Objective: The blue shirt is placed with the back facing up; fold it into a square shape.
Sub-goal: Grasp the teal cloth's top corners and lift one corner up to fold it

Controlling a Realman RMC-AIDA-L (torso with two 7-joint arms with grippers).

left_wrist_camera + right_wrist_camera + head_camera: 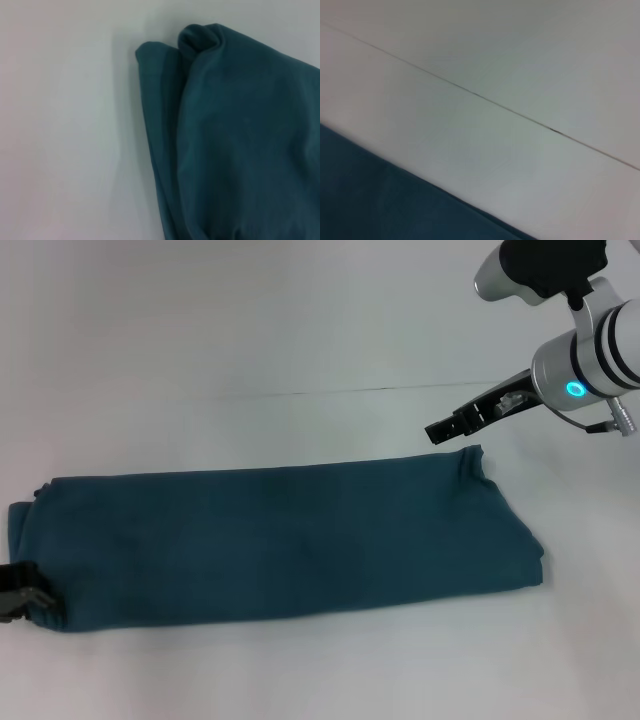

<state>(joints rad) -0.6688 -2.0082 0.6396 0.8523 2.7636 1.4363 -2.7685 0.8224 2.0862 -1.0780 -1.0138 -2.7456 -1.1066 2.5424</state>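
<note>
The blue shirt (280,540) lies flat on the white table as a long folded band running left to right, plain side up. My left gripper (25,598) sits low at the band's near left corner, touching the cloth. The left wrist view shows that end of the shirt (240,140) with its layered folded edges. My right gripper (445,428) hovers just above and behind the band's far right corner, apart from the cloth. The right wrist view shows an edge of the shirt (380,210) and bare table.
The white table (300,330) stretches around the shirt, with a thin dark seam (350,390) across it behind the shirt; the seam also shows in the right wrist view (485,97).
</note>
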